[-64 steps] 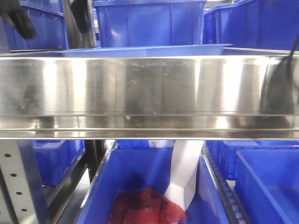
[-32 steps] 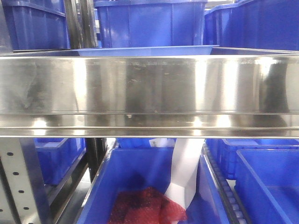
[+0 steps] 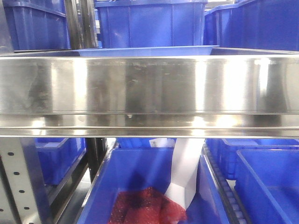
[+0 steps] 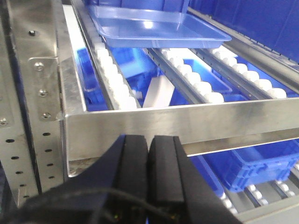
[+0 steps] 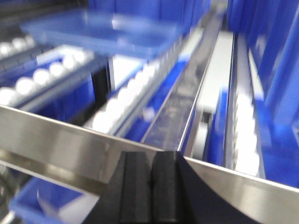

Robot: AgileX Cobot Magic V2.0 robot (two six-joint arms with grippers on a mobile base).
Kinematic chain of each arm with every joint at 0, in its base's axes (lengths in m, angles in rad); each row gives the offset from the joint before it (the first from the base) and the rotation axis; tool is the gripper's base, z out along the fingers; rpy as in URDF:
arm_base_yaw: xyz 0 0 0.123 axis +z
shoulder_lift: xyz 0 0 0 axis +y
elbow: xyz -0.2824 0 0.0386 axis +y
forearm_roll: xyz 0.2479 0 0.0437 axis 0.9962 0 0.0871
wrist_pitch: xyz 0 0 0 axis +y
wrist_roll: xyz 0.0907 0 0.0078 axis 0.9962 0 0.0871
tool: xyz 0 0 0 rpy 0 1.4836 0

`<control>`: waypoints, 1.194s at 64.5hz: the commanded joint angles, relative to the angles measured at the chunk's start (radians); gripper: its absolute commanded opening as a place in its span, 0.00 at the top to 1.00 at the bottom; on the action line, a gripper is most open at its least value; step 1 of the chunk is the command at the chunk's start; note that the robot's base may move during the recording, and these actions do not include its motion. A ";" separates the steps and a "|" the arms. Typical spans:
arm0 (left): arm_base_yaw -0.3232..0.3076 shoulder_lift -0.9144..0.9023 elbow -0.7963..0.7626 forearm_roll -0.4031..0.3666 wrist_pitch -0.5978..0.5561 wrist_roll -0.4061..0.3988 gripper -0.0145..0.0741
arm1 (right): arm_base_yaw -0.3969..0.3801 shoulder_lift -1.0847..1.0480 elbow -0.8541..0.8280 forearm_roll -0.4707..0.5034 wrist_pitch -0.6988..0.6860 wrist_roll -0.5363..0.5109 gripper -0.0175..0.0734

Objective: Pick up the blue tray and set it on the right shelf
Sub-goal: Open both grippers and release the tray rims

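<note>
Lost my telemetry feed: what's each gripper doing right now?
Left gripper: shut, holding nothing; the blue tray lies apart on the shelf rollers.
Right gripper: shut, empty.

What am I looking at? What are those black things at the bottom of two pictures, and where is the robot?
You are looking through a robot's own cameras. It has two arms, each ending in a black pincher.

One picture looks straight ahead at a shiny metal shelf. Just above its front edge peeks the rim of a light blue tray. Darker blue bins stand behind and below it.

The other two cameras sit on the wrists. That is why you see the left gripper and the right gripper at the bottom. Both are pinched shut and hold nothing.

From the left wrist you can see the tray resting on rows of white rollers inside the shelf. The right wrist picture is blurry.
</note>
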 commanded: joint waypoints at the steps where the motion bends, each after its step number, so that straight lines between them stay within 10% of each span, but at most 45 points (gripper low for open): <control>1: -0.009 -0.031 -0.005 0.011 -0.126 0.006 0.89 | 0.000 -0.048 0.010 -0.021 -0.155 -0.015 0.75; 47: -0.001 -0.042 -0.003 -0.011 -0.123 0.006 0.89 | 0.000 -0.059 0.022 -0.021 -0.194 -0.015 0.75; 59: 0.165 -0.094 0.043 -0.094 -0.166 0.178 0.89 | 0.000 -0.059 0.022 -0.021 -0.194 -0.015 0.75; 77: 0.422 -0.229 0.364 -0.116 -0.514 0.214 0.89 | 0.000 -0.059 0.022 -0.021 -0.194 -0.015 0.75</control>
